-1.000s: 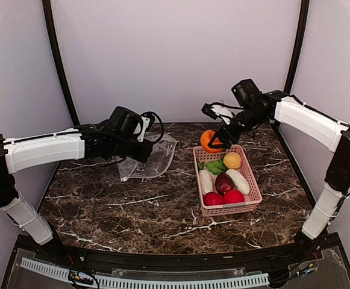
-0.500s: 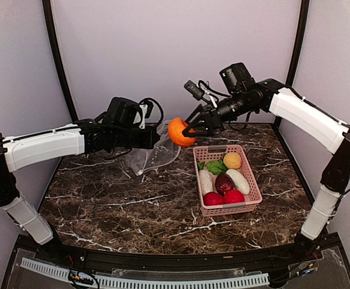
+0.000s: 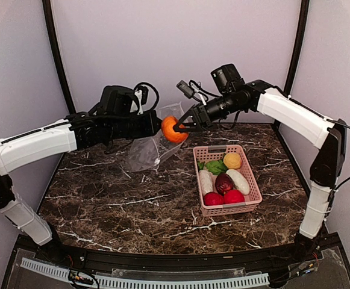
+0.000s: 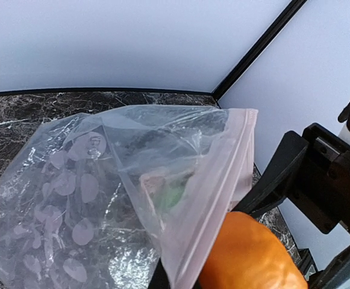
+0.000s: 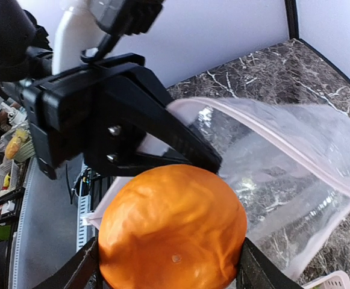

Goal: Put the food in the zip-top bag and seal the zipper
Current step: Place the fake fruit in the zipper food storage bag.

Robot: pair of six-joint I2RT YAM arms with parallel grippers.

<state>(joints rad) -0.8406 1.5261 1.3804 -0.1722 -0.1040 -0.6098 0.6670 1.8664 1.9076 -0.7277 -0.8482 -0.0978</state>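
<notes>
Bagging: round orange ball (image 3: 172, 129) hovering at the mouth of the crinkly clear plastic zip-top bag (image 3: 143, 154).
I'm clamping it in my right gripper (image 3: 178, 127); my left gripper (image 3: 157, 126) is pinching the pink zipper strip (image 4: 238, 156).

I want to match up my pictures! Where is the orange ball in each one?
Top camera: the orange ball is in the middle, up in the air, pinched by the right gripper.
Left wrist camera: the orange ball is in the bottom right corner.
Right wrist camera: the orange ball is big, at the bottom middle.
Shared landmark: the clear bag, right beside the ball in every picture.
</notes>
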